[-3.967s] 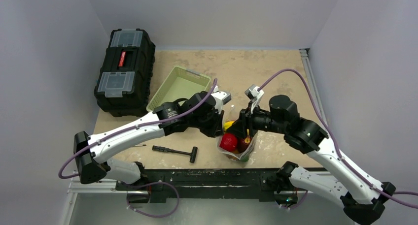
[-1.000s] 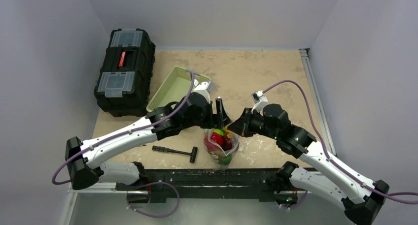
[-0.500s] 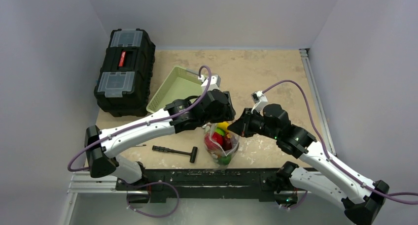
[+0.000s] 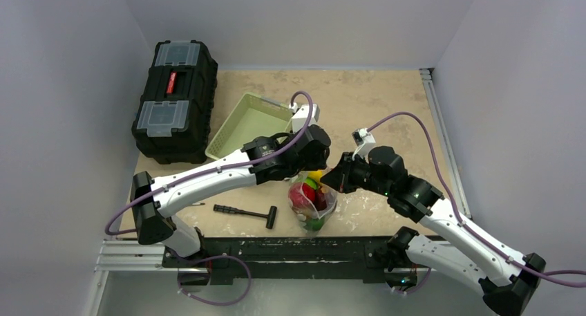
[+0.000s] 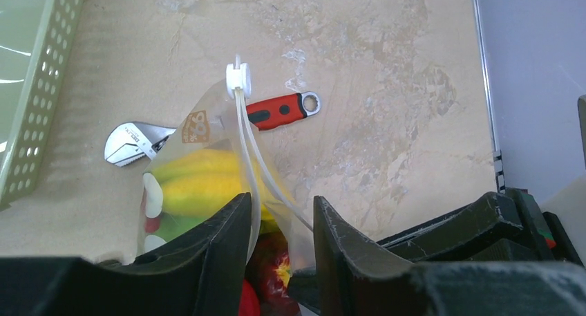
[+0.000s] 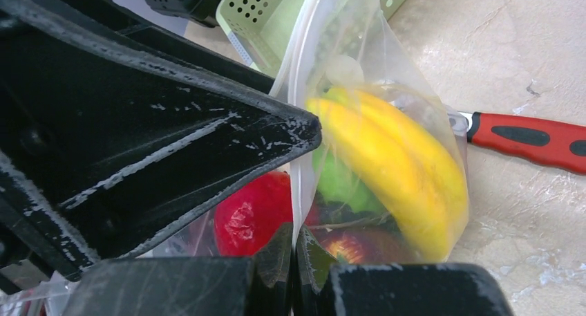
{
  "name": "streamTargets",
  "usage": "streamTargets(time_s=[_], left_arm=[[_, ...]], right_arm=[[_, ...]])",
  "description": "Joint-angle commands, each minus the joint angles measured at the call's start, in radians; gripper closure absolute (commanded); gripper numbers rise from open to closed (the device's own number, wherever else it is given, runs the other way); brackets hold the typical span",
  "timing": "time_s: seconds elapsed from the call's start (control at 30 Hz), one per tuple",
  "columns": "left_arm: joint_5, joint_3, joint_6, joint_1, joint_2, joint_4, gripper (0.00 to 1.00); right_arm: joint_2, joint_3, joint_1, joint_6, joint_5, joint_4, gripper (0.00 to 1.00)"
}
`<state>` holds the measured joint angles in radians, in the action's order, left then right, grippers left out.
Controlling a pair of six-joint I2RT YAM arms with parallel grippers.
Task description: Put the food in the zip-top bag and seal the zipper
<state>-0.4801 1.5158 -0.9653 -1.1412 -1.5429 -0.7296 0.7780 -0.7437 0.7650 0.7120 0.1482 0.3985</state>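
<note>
With the zip-top bag (image 4: pixel 311 202) holding the food (image 6: pixel 387 143) on the counter (image 4: pixel 373 101), I'm pinching its rim in my right fingers (image 6: pixel 283 250) and straddling the zipper (image 5: pixel 240 129) with spread left fingers (image 5: pixel 235 226), risking the parted tracks closing misaligned and sealing only partway.

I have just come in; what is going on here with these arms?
Two robot arms handle a clear soft plastic zip-top bag. The toy food, a yellow banana, a red round fruit and a green piece, is already inside. The right gripper is shut on the bag's edge. The left gripper is open, its fingers either side of the thin zipper strips, which are not yet joined.
</note>
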Motion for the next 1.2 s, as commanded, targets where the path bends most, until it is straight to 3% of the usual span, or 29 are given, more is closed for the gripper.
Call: streamTargets(time_s=[0.0,0.13,0.33,0.37,0.47,0.5,0.63,0.77,0.87,0.9,1.03,1.17], left_arm=[[-0.011,0.047,0.046,0.002,-0.019,-0.011,0.62],[0.012,0.045,0.085,0.011,-0.03,0.007,0.64],[0.098,0.016,0.151,0.036,-0.023,0.064,0.79],[0.099,0.014,0.154,0.037,-0.022,0.063,0.78],[0.109,0.023,0.16,0.039,-0.029,0.054,0.59],[0.115,0.03,0.159,0.04,-0.036,0.048,0.56],[0.118,0.045,0.158,0.04,-0.055,0.036,0.55],[0.109,0.046,0.165,0.04,-0.058,0.034,0.66],[0.135,0.044,0.227,0.041,-0.054,0.048,0.85],[0.144,0.046,0.252,0.042,-0.054,0.044,0.98],[0.292,0.001,0.428,0.054,-0.008,0.116,1.0],[0.434,-0.077,0.599,0.067,0.09,0.181,1.0]], right_arm=[[-0.024,-0.016,0.003,-0.03,-0.022,-0.038,1.0],[-0.019,-0.018,0.003,-0.042,-0.019,-0.043,1.0],[-0.006,-0.038,0.003,-0.074,-0.032,-0.036,0.97],[-0.003,-0.042,0.003,-0.077,-0.033,-0.036,0.96],[0.011,-0.044,0.003,-0.076,-0.023,-0.049,0.96],[0.014,-0.041,0.003,-0.075,-0.019,-0.057,0.96],[0.027,-0.039,0.003,-0.074,-0.01,-0.073,0.96],[0.028,-0.043,0.003,-0.085,-0.007,-0.069,0.96],[0.027,-0.056,0.003,-0.101,-0.01,-0.053,0.84],[0.026,-0.059,0.003,-0.105,-0.015,-0.046,0.78],[0.018,-0.088,0.003,-0.153,-0.053,-0.005,0.52],[-0.01,-0.14,0.003,-0.219,-0.104,0.058,0.41]])
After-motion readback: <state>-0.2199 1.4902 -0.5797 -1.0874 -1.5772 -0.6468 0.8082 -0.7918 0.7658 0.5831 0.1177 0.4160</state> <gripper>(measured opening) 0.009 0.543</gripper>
